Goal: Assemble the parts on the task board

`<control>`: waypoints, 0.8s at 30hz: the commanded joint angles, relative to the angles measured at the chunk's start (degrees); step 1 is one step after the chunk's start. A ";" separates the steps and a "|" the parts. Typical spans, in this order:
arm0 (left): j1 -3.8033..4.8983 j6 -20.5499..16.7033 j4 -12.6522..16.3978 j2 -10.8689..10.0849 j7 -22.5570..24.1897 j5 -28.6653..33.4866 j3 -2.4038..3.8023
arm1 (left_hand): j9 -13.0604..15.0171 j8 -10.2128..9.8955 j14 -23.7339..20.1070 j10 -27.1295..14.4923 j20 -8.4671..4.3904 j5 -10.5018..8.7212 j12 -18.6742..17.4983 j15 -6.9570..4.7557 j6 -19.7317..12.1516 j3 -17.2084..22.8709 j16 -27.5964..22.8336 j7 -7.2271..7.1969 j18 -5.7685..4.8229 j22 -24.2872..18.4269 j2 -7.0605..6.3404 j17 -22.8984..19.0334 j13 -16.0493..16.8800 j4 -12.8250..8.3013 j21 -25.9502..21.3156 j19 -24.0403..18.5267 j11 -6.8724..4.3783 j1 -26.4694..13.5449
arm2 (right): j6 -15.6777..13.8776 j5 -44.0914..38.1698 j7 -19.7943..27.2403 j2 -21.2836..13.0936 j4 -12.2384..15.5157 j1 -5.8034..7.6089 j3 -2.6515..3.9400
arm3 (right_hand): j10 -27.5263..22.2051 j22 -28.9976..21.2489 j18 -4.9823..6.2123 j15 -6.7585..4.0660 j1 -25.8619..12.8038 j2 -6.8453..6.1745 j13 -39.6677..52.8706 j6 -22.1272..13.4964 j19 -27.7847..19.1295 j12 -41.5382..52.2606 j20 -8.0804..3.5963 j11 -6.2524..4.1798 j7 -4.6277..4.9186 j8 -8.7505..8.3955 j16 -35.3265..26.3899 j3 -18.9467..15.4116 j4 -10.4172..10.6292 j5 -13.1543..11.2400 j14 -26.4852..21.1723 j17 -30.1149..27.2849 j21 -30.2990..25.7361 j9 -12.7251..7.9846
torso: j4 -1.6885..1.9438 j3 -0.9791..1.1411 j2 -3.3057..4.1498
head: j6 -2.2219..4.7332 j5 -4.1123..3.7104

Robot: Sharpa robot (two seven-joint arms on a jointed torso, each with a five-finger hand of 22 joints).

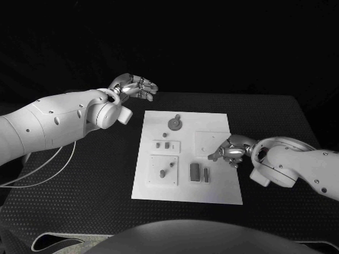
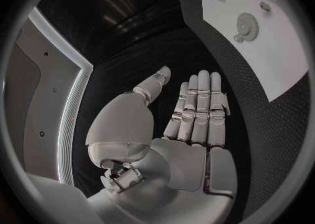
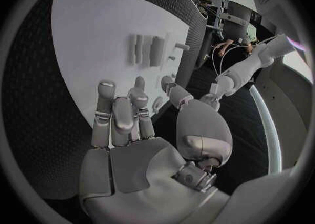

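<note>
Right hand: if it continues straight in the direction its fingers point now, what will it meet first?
Probably the task board itself: the right hand hovers over its right edge, fingers aimed across the plate toward the two flat-lying grey bars. Its height above the plate is unclear.

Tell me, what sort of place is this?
Probably a robotics test lab: a flat white task board with small grey parts lies on a black textured table, and stands and equipment crowd the room behind it.

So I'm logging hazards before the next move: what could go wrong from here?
The right hand hovers open over the task board, close beside the two flat-lying grey bars; a careless reach could knock them out of place. The gear lies loose near the board's far edge and could be nudged off. The left hand is off the board, so nothing steadies it.
</note>
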 commanded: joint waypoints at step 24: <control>-0.39 5.66 -12.93 6.45 2.55 5.75 0.05 | -0.45 -0.02 -6.07 -3.80 2.15 0.19 -0.41 2.25 -1.48 -0.18 -6.19 -0.65 -0.67 -2.31 0.86 -0.61 -1.67 0.64 -0.45 -5.61 0.40 -2.09 | 5.10 29.26 35.40 18.32 -41.47 0.73 7.59 | -19.84 -9.03 -7.67 15.96 8.74 5.44 -40.18 -13.27 -37.81 -41.77 11.77 9.92 5.36 -4.08 -48.24 2.72 -3.65 0.28 -32.48 -27.83 -28.40 -1.58 | 0.15 -1.51 -6.95 | 6.39 -3.05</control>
